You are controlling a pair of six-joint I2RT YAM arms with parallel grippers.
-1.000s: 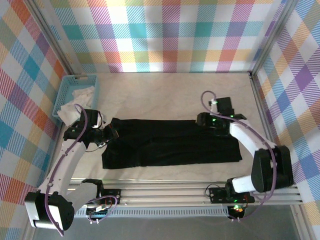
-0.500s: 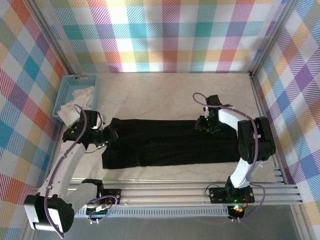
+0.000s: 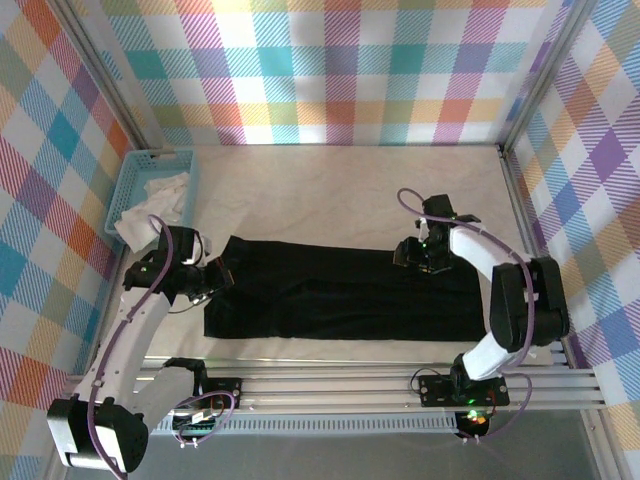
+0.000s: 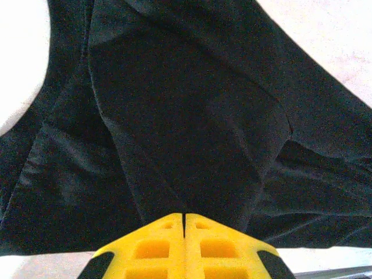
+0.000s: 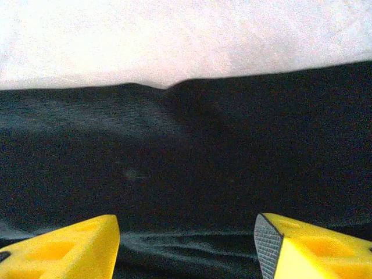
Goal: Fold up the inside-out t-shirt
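Note:
The black t-shirt [image 3: 340,295] lies as a long, folded band across the table, with no print showing. My left gripper [image 3: 218,272] sits at the band's left end. In the left wrist view its yellow jaws [image 4: 184,216] are pressed together and a ridge of the t-shirt [image 4: 186,116] runs up into them. My right gripper [image 3: 405,255] hovers low over the far edge near the right end. Its fingers [image 5: 70,247] stand wide apart above the t-shirt [image 5: 203,163], with nothing between them.
A light-blue basket [image 3: 135,170] holding a white cloth [image 3: 160,195] stands at the back left, just beyond my left arm. Bare pale tabletop [image 3: 330,190] stretches behind the shirt. Metal rails [image 3: 330,385] run along the near edge, and checked walls enclose the table.
My right gripper stayed about as open as before and came down, while its arm swung over the shirt's far right edge. My left gripper stayed shut at the left end and barely moved.

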